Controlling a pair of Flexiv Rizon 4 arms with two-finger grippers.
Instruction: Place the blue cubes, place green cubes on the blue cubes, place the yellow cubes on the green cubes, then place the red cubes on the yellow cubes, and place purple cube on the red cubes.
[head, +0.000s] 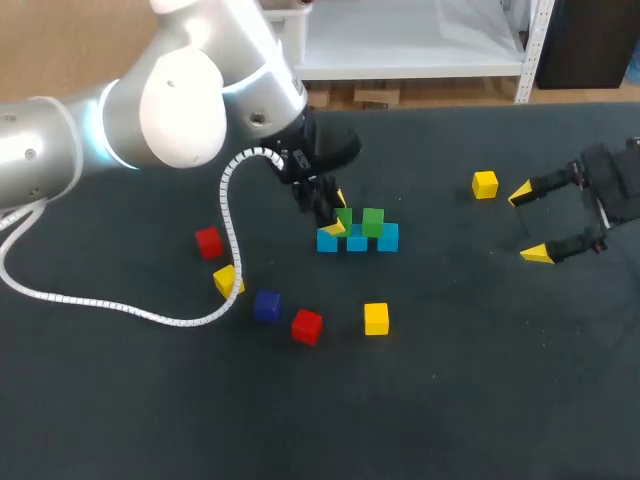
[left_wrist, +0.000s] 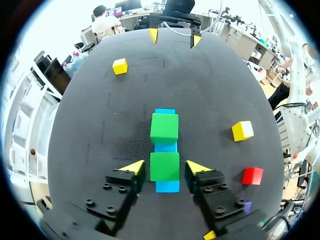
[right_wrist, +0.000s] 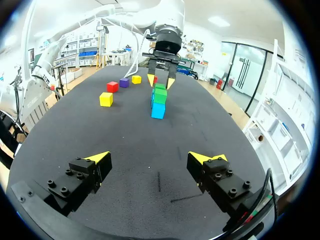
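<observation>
Lifting your left gripper (left_wrist: 165, 168), narrowly open astride the small green cube (left_wrist: 164, 166), could tip it off the light-blue cubes (left_wrist: 165, 147).

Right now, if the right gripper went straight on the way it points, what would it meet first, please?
The right gripper would likely meet the table first, short of the blue cube at the near end of the row, with the green cubes and the left gripper beyond it. The table between looks bare, though depth is unclear.

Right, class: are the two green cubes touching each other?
Apart. The left wrist view shows a bare strip of blue cube between the near green cube and the far green cube.
</observation>
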